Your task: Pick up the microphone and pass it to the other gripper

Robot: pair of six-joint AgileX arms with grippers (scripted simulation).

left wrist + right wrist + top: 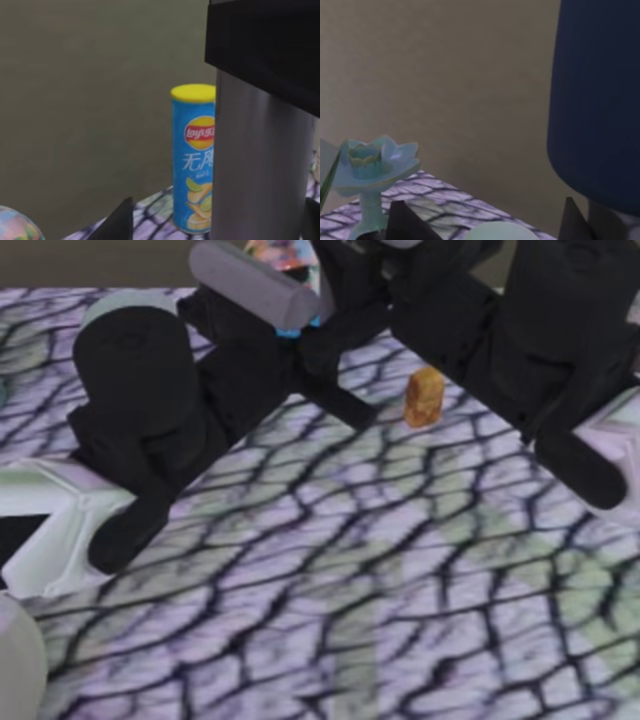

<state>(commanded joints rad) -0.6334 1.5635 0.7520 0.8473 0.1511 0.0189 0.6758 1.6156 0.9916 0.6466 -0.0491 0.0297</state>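
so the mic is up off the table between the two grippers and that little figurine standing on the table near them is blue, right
Not quite: the figurine is orange-brown, not blue, as the top view shows. The rest holds: the microphone is lifted off the table, its grey handle showing between the left gripper and the right gripper, and the figurine stands upright on the table beside them.

Front and centre table (400, 620): open, unobstructed.
Rear centre: orange-brown figurine (423, 397) stands between both arms.
Rear edge: chip can (192, 157), lotus-shaped stand (370, 172).
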